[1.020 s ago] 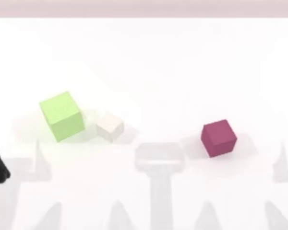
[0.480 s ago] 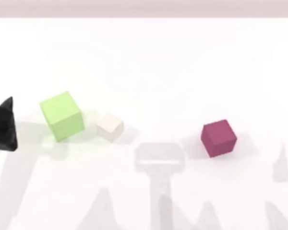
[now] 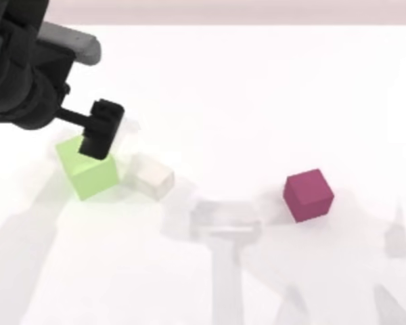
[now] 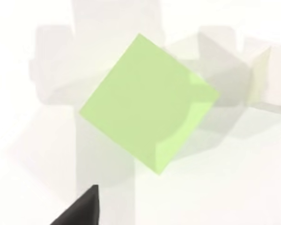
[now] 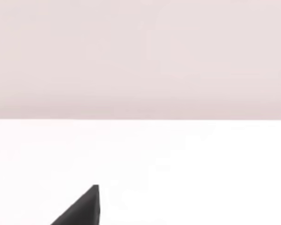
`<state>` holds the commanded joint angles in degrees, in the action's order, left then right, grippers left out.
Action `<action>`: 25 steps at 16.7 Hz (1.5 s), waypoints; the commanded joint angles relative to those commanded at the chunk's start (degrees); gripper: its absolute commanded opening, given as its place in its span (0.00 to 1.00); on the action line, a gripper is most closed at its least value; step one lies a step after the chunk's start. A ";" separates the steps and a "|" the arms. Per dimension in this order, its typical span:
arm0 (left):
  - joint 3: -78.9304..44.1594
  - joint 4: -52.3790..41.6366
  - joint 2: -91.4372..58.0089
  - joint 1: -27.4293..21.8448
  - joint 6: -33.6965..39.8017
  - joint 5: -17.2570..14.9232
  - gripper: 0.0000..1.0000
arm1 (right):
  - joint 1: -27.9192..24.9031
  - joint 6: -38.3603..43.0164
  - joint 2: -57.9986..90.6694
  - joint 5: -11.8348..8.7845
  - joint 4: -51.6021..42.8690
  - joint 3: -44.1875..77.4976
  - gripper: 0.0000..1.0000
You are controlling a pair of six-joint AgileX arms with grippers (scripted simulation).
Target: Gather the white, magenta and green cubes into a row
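Observation:
The green cube (image 3: 89,175) sits at the table's left, with the smaller white cube (image 3: 153,177) just right of it and a narrow gap between them. The magenta cube (image 3: 308,195) lies apart at the right. My left gripper (image 3: 97,140) hangs above the green cube's far corner, open and holding nothing. In the left wrist view the green cube (image 4: 145,103) fills the middle, one dark fingertip (image 4: 84,211) shows below it, and the white cube (image 4: 271,75) is at the edge. My right gripper (image 5: 131,218) is out of the top view, open over bare table.
The left arm's dark body (image 3: 20,74) reaches in from the top view's upper left corner. The table's far edge (image 3: 257,24) runs along the back. Bare white surface lies between the white and magenta cubes.
My left arm swung in from the table's left edge and now stands over the green cube. The three cubes have not moved.

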<state>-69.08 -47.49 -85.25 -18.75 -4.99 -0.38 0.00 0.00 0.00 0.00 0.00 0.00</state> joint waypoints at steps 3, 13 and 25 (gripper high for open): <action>-12.76 -8.88 -15.31 -3.53 -0.97 -0.12 1.00 | 0.00 0.00 0.00 0.00 0.00 0.00 1.00; -34.94 -21.87 -39.41 -9.06 -2.51 0.22 1.00 | 0.00 0.00 0.00 0.00 0.00 0.00 1.00; -25.38 -7.41 -43.76 -8.93 -2.67 0.17 1.00 | 0.00 0.00 0.00 0.00 0.00 0.00 1.00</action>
<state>-94.46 -54.91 -129.01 -27.68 -7.66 -0.20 0.00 0.00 0.00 0.00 0.00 0.00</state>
